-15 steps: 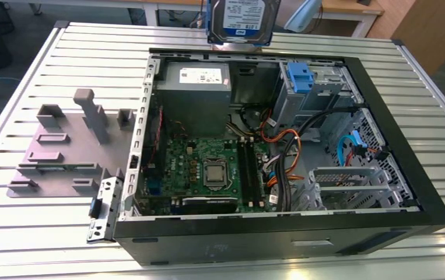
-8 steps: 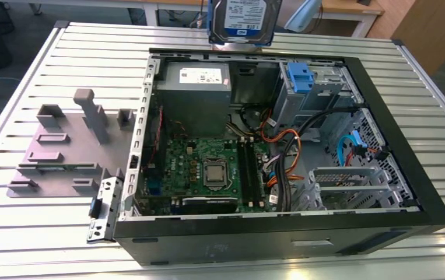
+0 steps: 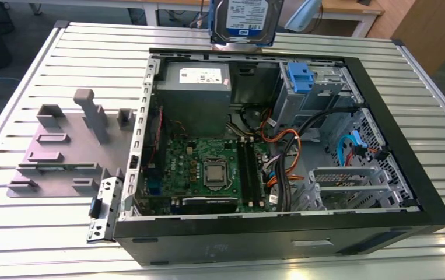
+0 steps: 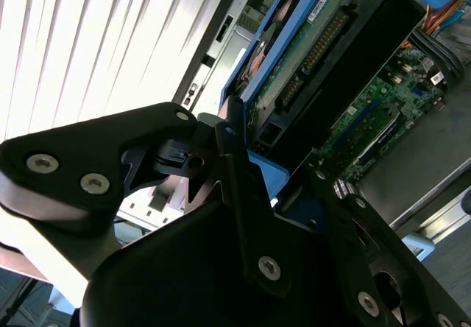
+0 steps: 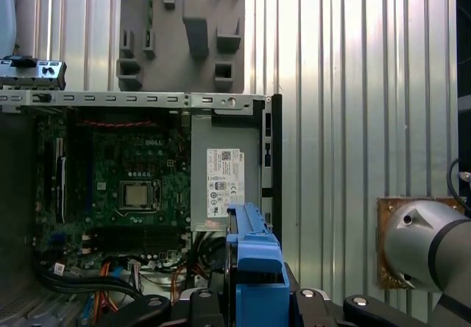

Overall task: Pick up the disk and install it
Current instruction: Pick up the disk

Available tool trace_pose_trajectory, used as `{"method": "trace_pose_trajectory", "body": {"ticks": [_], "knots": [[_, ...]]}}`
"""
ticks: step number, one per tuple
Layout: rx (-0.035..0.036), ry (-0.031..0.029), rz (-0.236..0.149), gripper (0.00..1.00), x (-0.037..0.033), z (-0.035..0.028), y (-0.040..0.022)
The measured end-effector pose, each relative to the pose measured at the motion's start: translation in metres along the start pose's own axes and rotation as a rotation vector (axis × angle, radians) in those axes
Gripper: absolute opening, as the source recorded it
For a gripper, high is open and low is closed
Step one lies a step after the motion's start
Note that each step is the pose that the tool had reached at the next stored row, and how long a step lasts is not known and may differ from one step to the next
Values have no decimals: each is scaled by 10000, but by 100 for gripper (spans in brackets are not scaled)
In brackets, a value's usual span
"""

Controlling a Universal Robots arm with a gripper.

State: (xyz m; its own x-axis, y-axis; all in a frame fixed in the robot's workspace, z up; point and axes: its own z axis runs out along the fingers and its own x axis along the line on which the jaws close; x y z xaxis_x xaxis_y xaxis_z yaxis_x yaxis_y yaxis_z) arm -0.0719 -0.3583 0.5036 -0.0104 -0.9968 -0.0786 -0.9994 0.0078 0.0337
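The disk (image 3: 245,20) is up in the air, clamped between my fingers (image 4: 243,187), hanging above the far wall of the open computer case (image 3: 409,163) in the exterior view. Its labelled face is turned toward that camera. In the second wrist view its circuit-board side and connector edge run away from my fingertips, and the blue bracket (image 5: 254,257) sits right at my fingers, pinched along the drive's thin edge.

Below my fingers and a little toward the case's drive corner is the drive cage (image 3: 315,93) with a blue latch (image 3: 298,76) on its front. The grey power supply (image 3: 195,87) lies nearer beneath me, and the motherboard (image 3: 206,166) is farther down inside.

What worries me from here:
- My grip looks to be on plastic bracket as much as on metal, so the drive could pivot or slip if it bumps anything.
- Orange and black cables (image 3: 284,146) run close by the cage; a corner could snag them.
- If the drive comes in tilted against the cage rails, it may jam instead of sliding home.
- A drop would land on the power supply or the board.
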Motion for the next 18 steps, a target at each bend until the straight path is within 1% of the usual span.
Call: {"method": "trace_pose_trajectory", "body": {"ticks": [18], "knots": [[0,0,0,37,-1,-2,-62]]}}
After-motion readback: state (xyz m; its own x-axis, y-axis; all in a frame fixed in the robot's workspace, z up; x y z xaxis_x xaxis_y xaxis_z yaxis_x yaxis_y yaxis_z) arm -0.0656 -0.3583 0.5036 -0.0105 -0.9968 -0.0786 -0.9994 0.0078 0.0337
